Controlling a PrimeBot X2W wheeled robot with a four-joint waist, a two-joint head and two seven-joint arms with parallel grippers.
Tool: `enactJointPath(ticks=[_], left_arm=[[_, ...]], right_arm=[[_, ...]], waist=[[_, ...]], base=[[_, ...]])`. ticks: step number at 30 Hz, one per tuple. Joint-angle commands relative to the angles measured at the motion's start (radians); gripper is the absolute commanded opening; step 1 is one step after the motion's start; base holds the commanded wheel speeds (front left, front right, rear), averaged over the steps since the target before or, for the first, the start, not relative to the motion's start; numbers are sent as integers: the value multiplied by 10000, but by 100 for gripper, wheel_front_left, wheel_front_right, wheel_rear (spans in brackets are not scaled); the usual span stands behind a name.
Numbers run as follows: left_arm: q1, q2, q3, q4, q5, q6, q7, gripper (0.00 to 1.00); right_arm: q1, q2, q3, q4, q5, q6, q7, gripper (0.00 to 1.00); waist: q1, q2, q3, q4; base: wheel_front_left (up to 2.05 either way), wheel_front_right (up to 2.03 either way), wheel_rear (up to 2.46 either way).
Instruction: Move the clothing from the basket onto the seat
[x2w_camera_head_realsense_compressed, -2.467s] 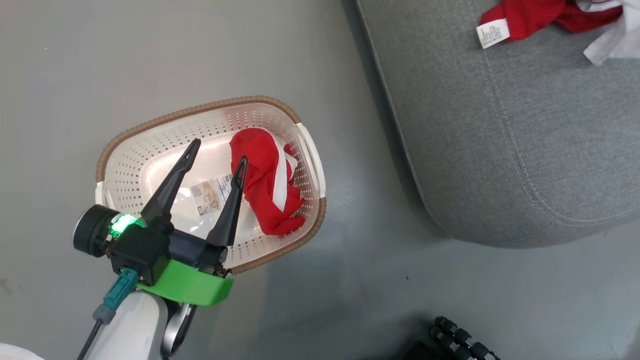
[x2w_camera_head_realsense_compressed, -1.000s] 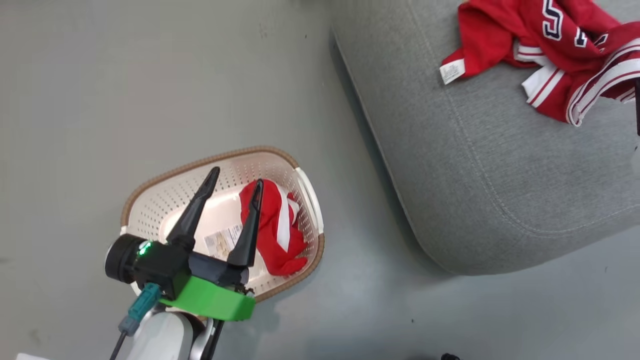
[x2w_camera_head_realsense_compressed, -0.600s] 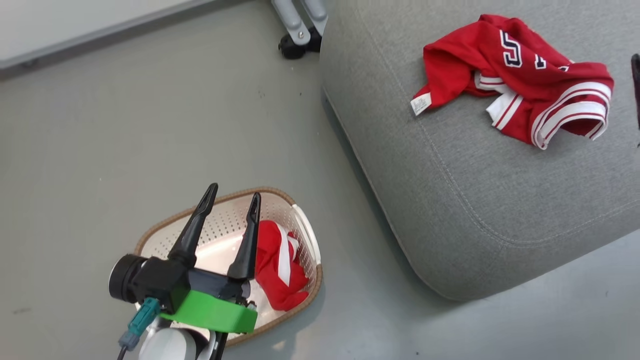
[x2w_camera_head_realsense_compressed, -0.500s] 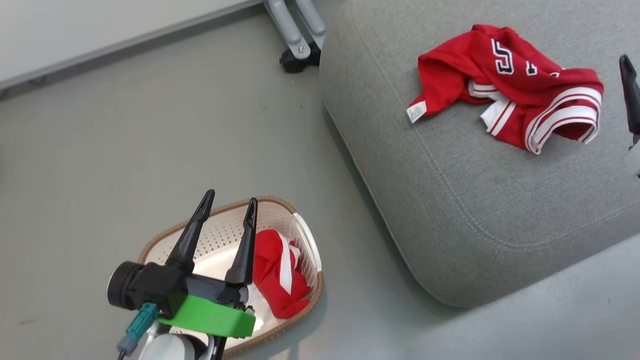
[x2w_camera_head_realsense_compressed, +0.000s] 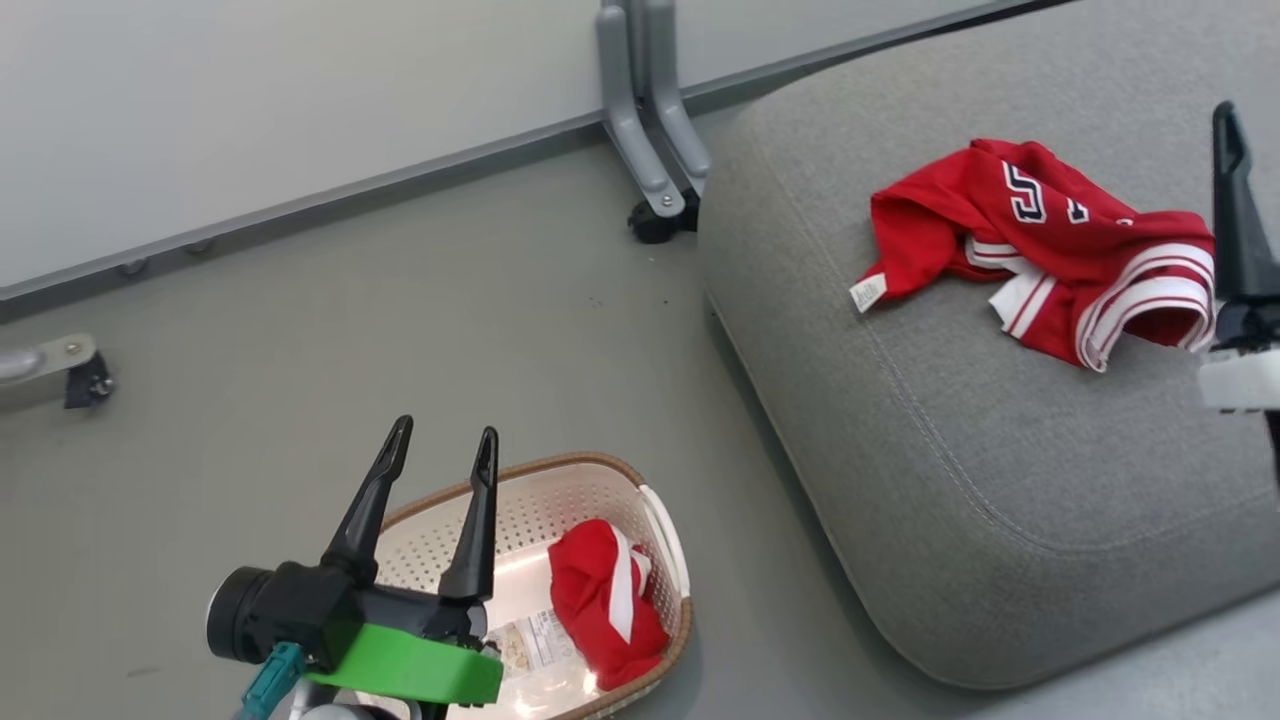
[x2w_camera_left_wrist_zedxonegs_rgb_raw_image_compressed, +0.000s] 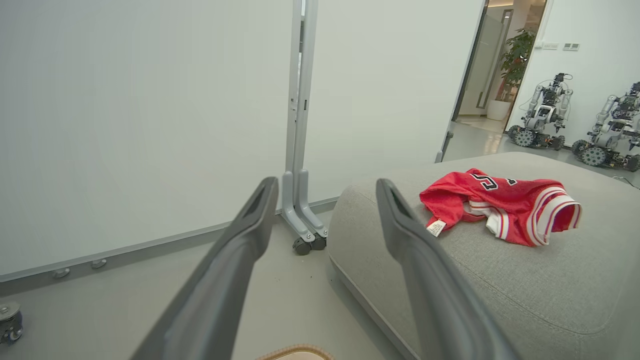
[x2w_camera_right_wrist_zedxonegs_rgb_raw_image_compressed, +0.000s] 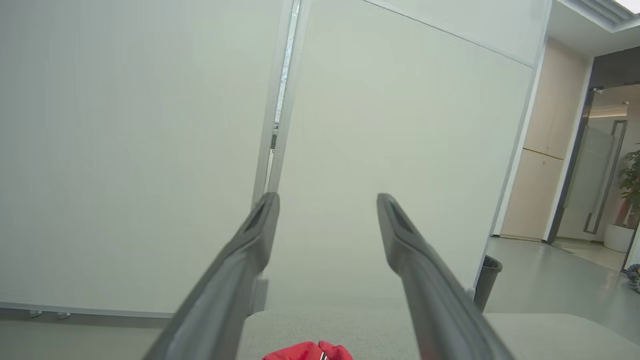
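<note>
One piece of the clothing, a red jersey with white striped trim, navy numerals and a small white tag, lies crumpled on the grey seat. A second red garment with a white stripe sits bunched in the right end of the cream basket on the floor. My left gripper hovers over the basket's left part, open and empty, its fingers pointing past the far rim. In the left wrist view the jersey lies to the right of the left gripper's fingers. My right gripper is open and empty, with one finger just right of the jersey.
A white partition wall stands behind, with its grey castor foot close to the seat's far left corner. Another castor bracket is at the left. Other wheeled robots are parked beyond the seat, and a dark bin stands by the wall.
The head camera has tilted up, so wall and castors came into view. My right gripper's finger has come further into the picture beside the jersey. Both garments lie as before.
</note>
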Motion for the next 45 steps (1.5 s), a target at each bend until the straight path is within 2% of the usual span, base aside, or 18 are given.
enactJointPath(ticks=[1, 9, 12, 16, 22, 31, 45], left_arm=[[169, 8, 80, -5, 119, -19, -2, 100], [396, -27, 402, 85, 141, -21, -2, 100], [493, -37, 617, 170, 158, -21, -2, 100], [512, -33, 1183, 306, -20, -19, -3, 100], [639, -33, 1388, 536, -100, -21, -2, 100], [884, -36, 1531, 897, -410, -21, -3, 100], [912, -34, 1477, 1226, -464, -21, -3, 100]], right_arm=[[372, 185, -60, -256, -51, -18, -29, 100], [1825, 1486, 124, -1228, -196, -18, -30, 100], [2318, 2055, 306, -1159, -35, -17, -30, 100], [2765, 2464, 648, -929, -295, -18, -30, 100], [3299, 3399, 251, -666, -683, -15, -30, 100], [3984, 4060, 185, -574, -1202, -17, -29, 100], [3846, 4079, 232, -326, -1202, -17, -28, 100]], waist=[[1, 0, -320, 474], [1, 0, -591, 1367], [1, 0, -672, 1717], [1, 0, -775, 2164], [1, 0, -897, 2659], [1, 0, -930, 2972], [1, 0, -1030, 2956]], base=[[0, 0, 0], [0, 0, 0], [0, 0, 0], [0, 0, 0], [0, 0, 0], [0, 0, 0], [0, 0, 0]])
